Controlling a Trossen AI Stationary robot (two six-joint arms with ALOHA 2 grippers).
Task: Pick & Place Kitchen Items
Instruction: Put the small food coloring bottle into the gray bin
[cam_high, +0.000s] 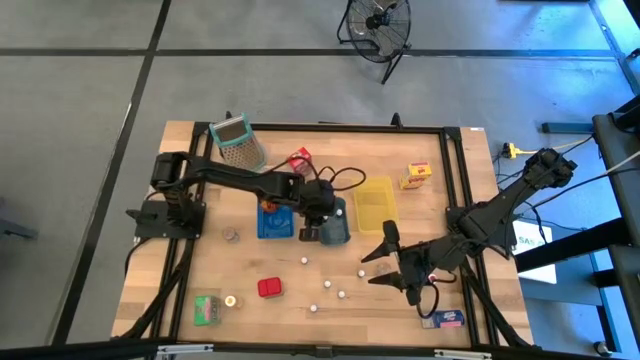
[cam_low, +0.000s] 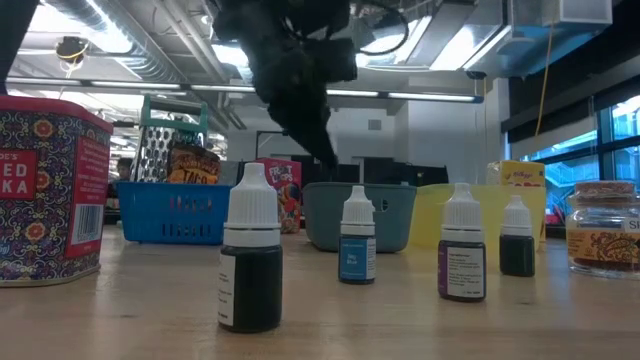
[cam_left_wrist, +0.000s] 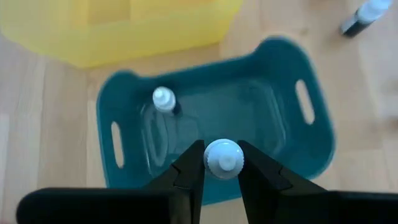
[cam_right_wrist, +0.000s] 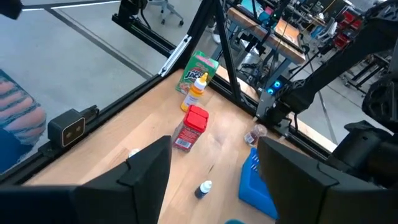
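Two matte black jointed arms, black cables looping along them, flat angular dark fingers (cam_left_wrist: 186, 180)

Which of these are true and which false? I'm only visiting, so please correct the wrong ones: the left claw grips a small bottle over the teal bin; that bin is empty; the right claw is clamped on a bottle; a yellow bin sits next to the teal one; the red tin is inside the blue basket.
1. The left gripper holds a dropper bottle over the teal bin. True.
2. The bin is empty. False: one dropper bottle already lies inside.
3. The right gripper is clamped on a bottle. False: it stands open, holding nothing.
4. A yellow bin sits beside the teal one. True.
5. The red tin is in the blue basket. False: it stands on the bare table.
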